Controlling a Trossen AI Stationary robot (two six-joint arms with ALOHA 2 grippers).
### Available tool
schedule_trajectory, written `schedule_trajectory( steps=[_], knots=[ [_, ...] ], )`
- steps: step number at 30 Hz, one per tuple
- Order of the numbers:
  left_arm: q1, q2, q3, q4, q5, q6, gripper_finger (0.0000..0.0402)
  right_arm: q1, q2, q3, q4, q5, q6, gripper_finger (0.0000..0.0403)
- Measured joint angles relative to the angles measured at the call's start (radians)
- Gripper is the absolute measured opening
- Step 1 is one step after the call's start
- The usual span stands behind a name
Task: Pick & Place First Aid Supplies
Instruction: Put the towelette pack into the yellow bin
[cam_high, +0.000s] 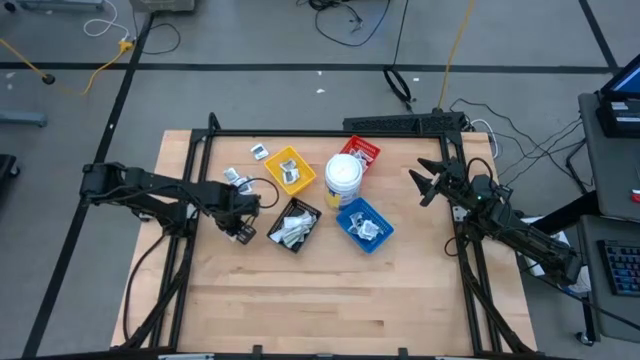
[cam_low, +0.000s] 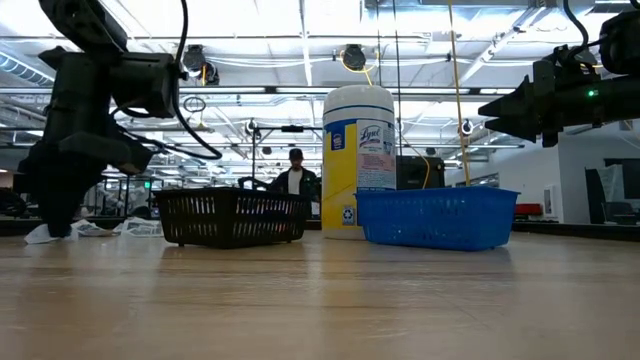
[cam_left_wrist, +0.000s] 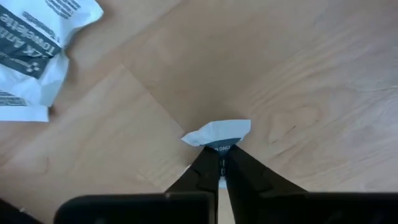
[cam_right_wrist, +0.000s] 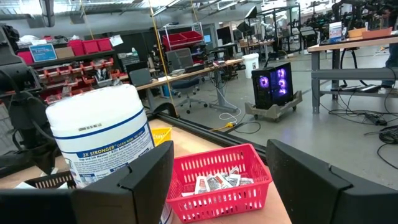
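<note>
One small flat white packet (cam_left_wrist: 219, 134) with dark print, crumpled, lying on the wooden table (cam_left_wrist: 298, 74), clamped at its edge by the left gripper (cam_left_wrist: 219, 163); long axis indistinct; right gripper (cam_right_wrist: 217, 180) held apart

My left gripper (cam_high: 243, 232) at the table (cam_high: 330, 290).
It sits just beside the black tray (cam_high: 293, 224), touching down.

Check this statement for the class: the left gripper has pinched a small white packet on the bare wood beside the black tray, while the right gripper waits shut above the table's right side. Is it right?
One detail is wrong: the right gripper is open, not shut. The right wrist view shows its fingers spread wide apart. The rest stands: the left gripper has pinched a small white packet on the bare wood beside the black tray.
</note>
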Motion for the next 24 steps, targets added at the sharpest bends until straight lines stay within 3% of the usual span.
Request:
schedule_trajectory(
  steps=[9, 24],
  knots=[
    [0.022, -0.073, 0.04, -0.081, 0.048, -0.007, 0.0012, 0.0, 0.0, 0.0, 0.0, 0.0, 0.0, 0.0254],
    [0.133, -0.142, 0.296, -0.372, 0.04, 0.088, 0.0009, 0.0, 0.0, 0.0, 0.0, 0.0, 0.0, 0.0254]
  ],
)
